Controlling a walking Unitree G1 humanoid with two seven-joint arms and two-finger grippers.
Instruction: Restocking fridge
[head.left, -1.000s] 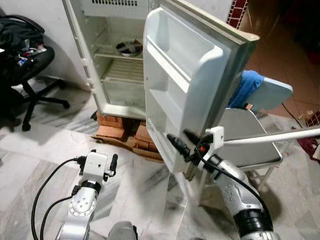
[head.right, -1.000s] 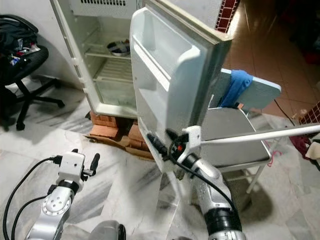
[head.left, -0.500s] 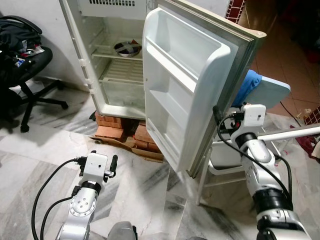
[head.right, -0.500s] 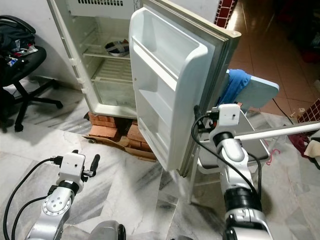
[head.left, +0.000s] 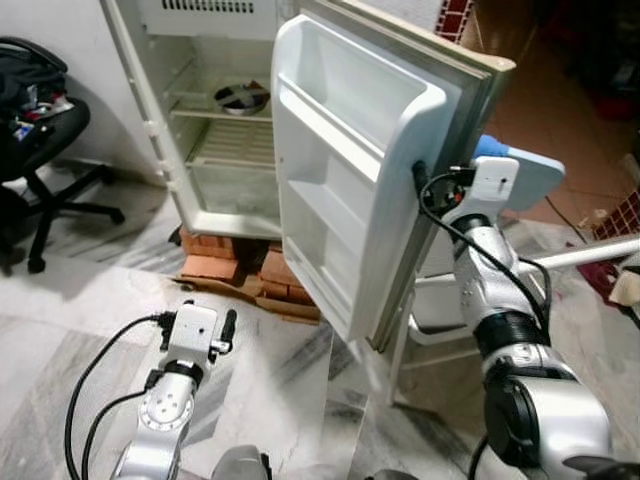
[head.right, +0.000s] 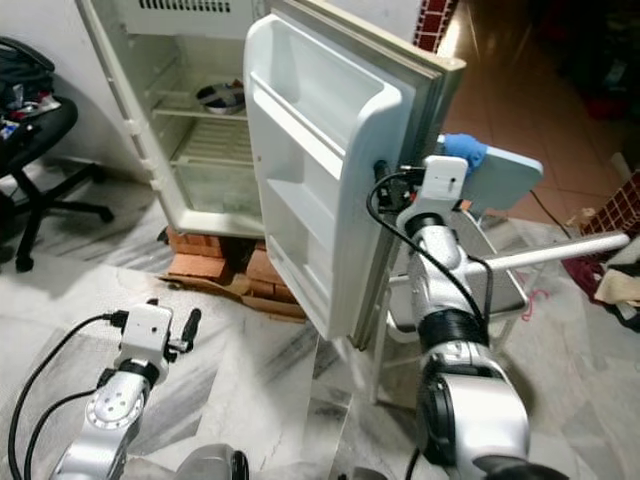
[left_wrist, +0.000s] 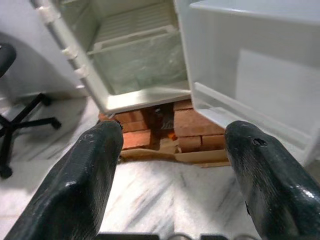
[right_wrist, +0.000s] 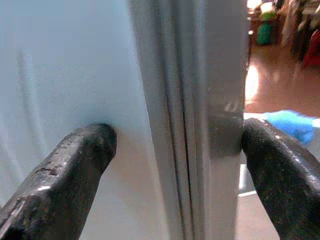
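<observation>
The white fridge (head.left: 150, 120) stands open on bricks, its shelves bare but for a metal bowl (head.left: 243, 97) on the upper one. Its door (head.left: 350, 170) is swung out towards me, with empty door racks. My right gripper (head.left: 424, 182) is raised to the door's free edge at mid height. In the right wrist view the door edge (right_wrist: 200, 100) runs between its fingers, which are open, one on the inner liner side and one on the outer face. My left gripper (head.left: 196, 322) hangs low over the floor, open and holding nothing, pointing at the fridge's base (left_wrist: 145, 100).
Red bricks (head.left: 250, 268) prop the fridge. A grey folding chair (head.left: 455, 300) with a blue cloth (head.left: 492, 148) stands right behind the door. A white pole (head.left: 590, 252) crosses on the right. A black office chair (head.left: 40, 140) sits at the left. Marble floor (head.left: 290, 390) lies in front.
My right gripper has risen from the door's bottom corner, gone round its free edge, and now straddles that edge higher up. The left arm has stayed put. The camera shifted slightly.
</observation>
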